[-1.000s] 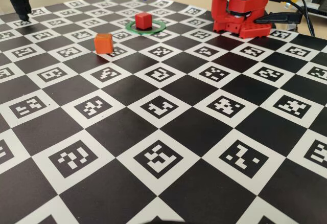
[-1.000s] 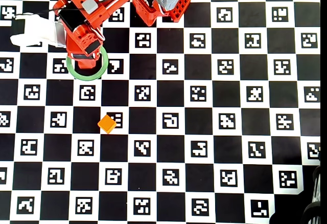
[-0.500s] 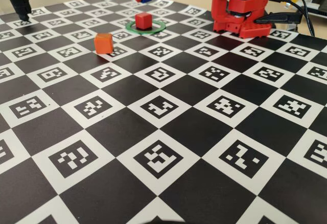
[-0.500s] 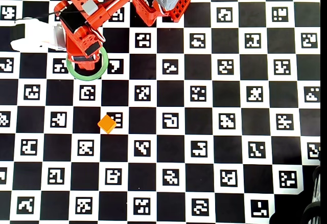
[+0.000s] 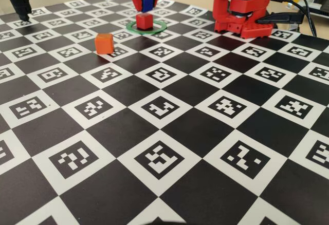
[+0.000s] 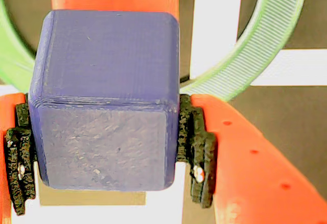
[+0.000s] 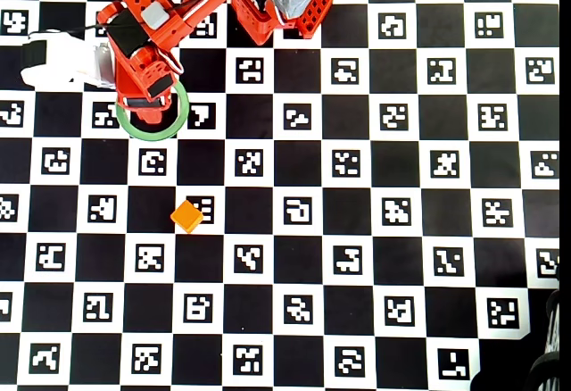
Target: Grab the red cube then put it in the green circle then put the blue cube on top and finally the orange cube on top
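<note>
blue cube (image 6: 104,98) clamped in claw (image 6: 107,147), above red cube (image 5: 144,21)

Arm reaches toward the surface's far edge in the fixed view; gripper (image 5: 146,4) points downward, jaws clamped on the blue cube (image 6: 104,98).

Low front, wrist close-up, top-down overhead

The blue cube (image 6: 104,98) is matt layered plastic with a rough front; the green circle (image 6: 265,45) is finely ridged.
</note>
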{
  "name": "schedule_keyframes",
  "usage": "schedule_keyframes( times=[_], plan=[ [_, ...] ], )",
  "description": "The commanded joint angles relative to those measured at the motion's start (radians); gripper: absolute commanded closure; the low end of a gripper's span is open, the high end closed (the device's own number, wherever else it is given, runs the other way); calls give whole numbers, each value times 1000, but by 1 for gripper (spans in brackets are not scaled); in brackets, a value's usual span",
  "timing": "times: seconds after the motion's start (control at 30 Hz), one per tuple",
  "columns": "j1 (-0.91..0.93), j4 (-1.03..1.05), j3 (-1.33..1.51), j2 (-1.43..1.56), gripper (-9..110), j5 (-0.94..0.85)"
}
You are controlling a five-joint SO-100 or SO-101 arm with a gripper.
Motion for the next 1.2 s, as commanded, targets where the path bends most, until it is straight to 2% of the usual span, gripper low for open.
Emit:
schedule_keyframes(
  times=[0.0, 0.63, 0.83, 1.17],
  plan=[
    [8, -11, -5, 46, 102, -5],
    [9, -54, 17, 44, 102, -18],
    [12, -55, 18, 44, 78, -35],
    [26, -58, 21, 46, 67, -21]
  ],
)
